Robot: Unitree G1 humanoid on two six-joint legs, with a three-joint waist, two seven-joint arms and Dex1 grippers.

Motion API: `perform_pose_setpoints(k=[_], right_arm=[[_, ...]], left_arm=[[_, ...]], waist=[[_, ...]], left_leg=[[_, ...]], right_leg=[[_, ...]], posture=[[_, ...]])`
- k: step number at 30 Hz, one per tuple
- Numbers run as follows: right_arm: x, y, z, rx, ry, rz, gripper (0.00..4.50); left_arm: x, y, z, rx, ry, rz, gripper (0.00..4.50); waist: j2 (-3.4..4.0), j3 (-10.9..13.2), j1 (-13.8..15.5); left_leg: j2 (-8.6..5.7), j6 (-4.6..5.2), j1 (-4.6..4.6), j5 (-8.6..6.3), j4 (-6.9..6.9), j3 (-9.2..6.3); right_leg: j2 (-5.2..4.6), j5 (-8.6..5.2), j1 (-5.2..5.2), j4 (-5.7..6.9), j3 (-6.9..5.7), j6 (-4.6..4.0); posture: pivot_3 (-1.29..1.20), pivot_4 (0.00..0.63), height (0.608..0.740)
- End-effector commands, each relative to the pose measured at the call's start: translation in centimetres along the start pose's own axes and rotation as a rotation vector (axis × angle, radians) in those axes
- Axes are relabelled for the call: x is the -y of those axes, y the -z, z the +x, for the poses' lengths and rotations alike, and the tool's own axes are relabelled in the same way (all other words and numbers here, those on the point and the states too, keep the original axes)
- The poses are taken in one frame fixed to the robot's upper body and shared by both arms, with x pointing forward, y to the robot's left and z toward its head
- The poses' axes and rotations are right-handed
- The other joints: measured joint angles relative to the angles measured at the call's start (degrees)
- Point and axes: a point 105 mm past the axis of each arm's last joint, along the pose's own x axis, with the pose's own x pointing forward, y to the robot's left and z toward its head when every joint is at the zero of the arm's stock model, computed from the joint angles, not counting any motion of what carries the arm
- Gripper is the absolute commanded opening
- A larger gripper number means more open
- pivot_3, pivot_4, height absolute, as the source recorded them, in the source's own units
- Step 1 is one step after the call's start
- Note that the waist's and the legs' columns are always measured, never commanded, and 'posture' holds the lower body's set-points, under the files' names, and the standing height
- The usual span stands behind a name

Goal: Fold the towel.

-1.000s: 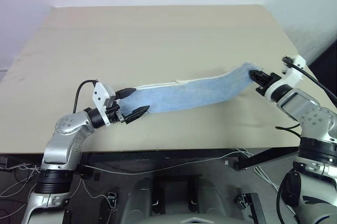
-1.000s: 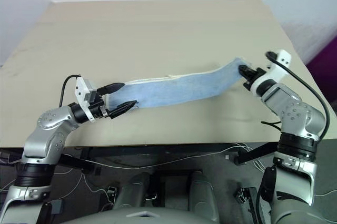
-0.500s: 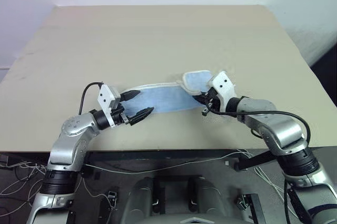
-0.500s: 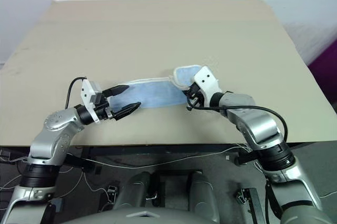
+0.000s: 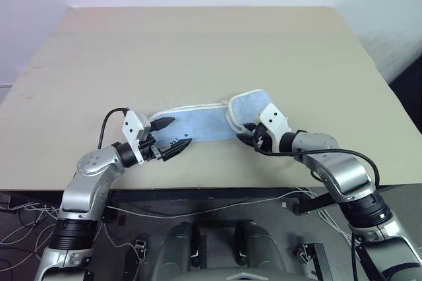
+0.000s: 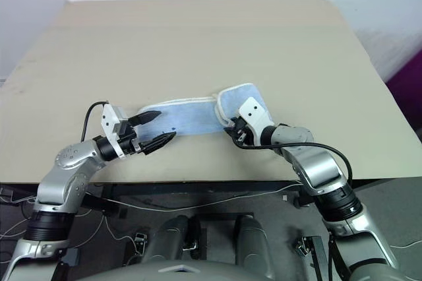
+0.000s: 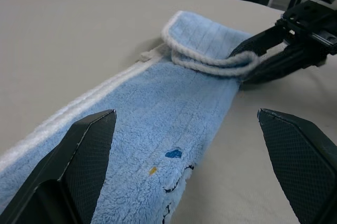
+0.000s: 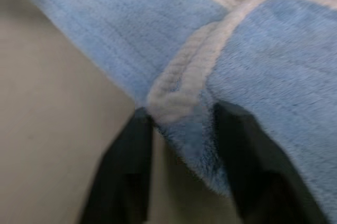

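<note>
The light blue towel [image 5: 198, 123] lies as a long strip near the front edge of the tan table [image 5: 198, 50], its right end folded back over itself. The right gripper [image 5: 246, 134] sits at that folded end, its fingers [image 8: 239, 145] parted around the white-edged corner without pinching it. The left gripper [image 5: 173, 134] hovers with fingers spread wide over the towel's left end, grasping nothing.

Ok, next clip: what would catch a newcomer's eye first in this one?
The light blue towel, a long strip near the front of the beige table, with its right end doubled back over itself. The right gripper sits at that folded end, its black fingers either side of the towel's edge. The left gripper stands open at the strip's other end.
</note>
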Motion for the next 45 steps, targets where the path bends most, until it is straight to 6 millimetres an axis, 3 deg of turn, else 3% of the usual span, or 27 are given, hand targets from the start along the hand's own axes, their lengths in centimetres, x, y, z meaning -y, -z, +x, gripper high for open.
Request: perform_pose_setpoints(k=[1, 5, 6, 11, 14, 16, 22, 25, 32, 34, 40, 45], right_arm=[[-0.3, -2.8, -2.0, 0.123, -0.034, -0.037, 3.34], [0.2, -3.8, -3.6, 0.195, -0.039, -0.019, 3.34], [0.5, -4.1, -3.8, 0.216, -0.029, -0.009, 3.13], [4.7, -4.8, -2.9, 0.301, 0.101, 0.11, 1.69], [5.9, -4.1, -1.1, 0.318, 0.123, 0.173, 0.66], [6.2, -2.6, 0.7, 0.28, 0.127, 0.197, 0.02], [5.0, 1.8, 3.8, 0.16, 0.09, 0.178, 0.02], [5.0, 2.5, 4.3, 0.158, 0.107, 0.203, 0.02], [6.9, -2.0, 2.5, 0.319, 0.156, 0.202, 0.02], [7.8, -3.0, 1.5, 0.348, 0.191, 0.172, 0.02], [9.1, -3.6, 0.1, 0.364, 0.26, 0.16, 0.02], [9.2, -4.3, -0.3, 0.393, 0.281, 0.163, 0.02]], left_arm=[[0.6, -1.3, -0.3, 0.052, 0.005, -0.002, 4.5], [1.5, -1.5, -0.8, 0.088, -0.007, -0.075, 4.5], [1.7, -1.5, -1.0, 0.094, -0.012, -0.091, 4.5], [2.7, -1.8, -1.5, 0.166, -0.08, -0.235, 4.5], [3.8, -2.3, -1.7, 0.225, -0.099, -0.344, 4.5], [4.4, -2.6, -2.0, 0.26, -0.132, -0.434, 4.5], [5.2, -2.0, -2.4, 0.267, -0.222, -0.588, 4.5], [5.4, -1.2, -2.3, 0.233, -0.285, -0.625, 4.5], [4.5, 0.3, -3.0, 0.247, -0.474, -0.839, 4.5], [3.0, 0.8, -3.7, 0.32, -0.58, -0.975, 4.5], [0.2, 2.0, -4.0, 0.359, -0.77, -1.153, 4.5], [-1.0, 1.4, -2.8, 0.359, -0.761, -1.212, 4.5]], waist=[[0.0, 0.0, 0.04], [0.0, 0.0, 0.0], [0.0, 0.0, 0.0], [-0.01, 0.0, -0.15], [-0.01, 0.0, -0.14], [-0.01, 0.0, -0.2], [0.0, 0.0, -0.17], [-0.03, -0.03, -0.24], [-0.01, -0.02, -0.12], [0.0, -0.01, -0.15], [-0.01, -0.02, 0.01], [0.0, -0.02, 0.0]], left_leg=[[0.0, 0.0, 0.0, 0.0, -0.01, 0.0], [0.0, -0.12, 0.01, -0.09, -0.02, -0.04], [0.01, -0.13, 0.01, -0.1, -0.02, -0.04], [0.02, -0.14, 0.03, -0.1, -0.02, -0.07], [0.03, -0.12, 0.03, -0.06, -0.05, -0.08], [0.01, -0.02, 0.02, 0.0, -0.05, -0.07], [-0.02, 0.02, 0.06, 0.02, 0.0, -0.07], [-0.02, 0.02, 0.16, 0.01, 0.0, -0.07], [-0.01, -0.01, 0.17, 0.0, -0.01, -0.1], [-0.01, -0.15, 0.15, -0.08, -0.01, -0.12], [-0.02, -0.14, 0.12, -0.08, 0.01, -0.17], [-0.02, 0.0, 0.14, 0.02, 0.01, -0.16]], right_leg=[[0.0, 0.01, 0.01, -0.01, 0.0, 0.01], [-0.01, 0.0, 0.05, -0.1, -0.01, -0.02], [-0.01, 0.01, 0.05, -0.12, -0.01, -0.03], [0.0, 0.03, 0.08, -0.15, -0.01, -0.06], [0.03, 0.04, 0.08, -0.13, -0.01, -0.05], [0.02, 0.04, 0.11, -0.14, -0.01, -0.04], [0.07, 0.05, 0.19, -0.13, -0.06, -0.03], [0.13, 0.06, 0.27, -0.14, -0.07, -0.02], [0.05, 0.04, 0.28, -0.14, -0.07, -0.06], [0.04, 0.03, 0.26, -0.14, -0.07, -0.08], [0.02, 0.04, 0.27, -0.18, -0.06, -0.09], [0.07, 0.07, 0.31, -0.17, -0.12, -0.06]], posture=[[0.0, 0.15, 0.74], [0.0, 0.15, 0.74], [0.0, 0.15, 0.74], [0.0, 0.15, 0.74], [0.0, 0.15, 0.74], [0.0, 0.15, 0.74], [0.0, 0.15, 0.74], [0.0, 0.15, 0.74], [0.0, 0.15, 0.74], [0.0, 0.15, 0.74], [0.0, 0.15, 0.74], [0.0, 0.15, 0.74]])
